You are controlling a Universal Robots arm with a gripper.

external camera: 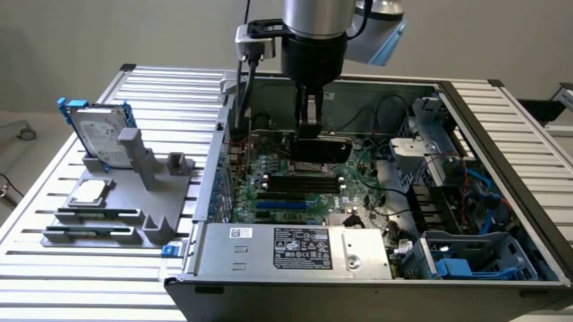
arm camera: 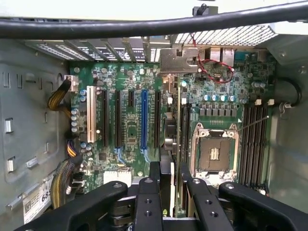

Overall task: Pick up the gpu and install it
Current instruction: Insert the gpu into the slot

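The gripper (external camera: 309,131) is down inside the open case (external camera: 465,114), over the motherboard (external camera: 296,201). Its fingers (arm camera: 155,174) are drawn in partway and clamped on the gpu (external camera: 326,150) from both flat sides. The card stands on its edge, long axis level along the motherboard and parallel to its expansion slots. In the wrist view the gpu (arm camera: 171,134) is edge-on, a thin dark strip running away from the gripper (arm camera: 169,173). The silver bracket (arm camera: 179,60) leads, pointed at the motherboard's rear edge. The card sits between the blue slot (arm camera: 144,120) and the CPU socket (arm camera: 213,153). Its black rounded shroud faces the exterior camera. Whether its lower edge touches the motherboard, I cannot tell.
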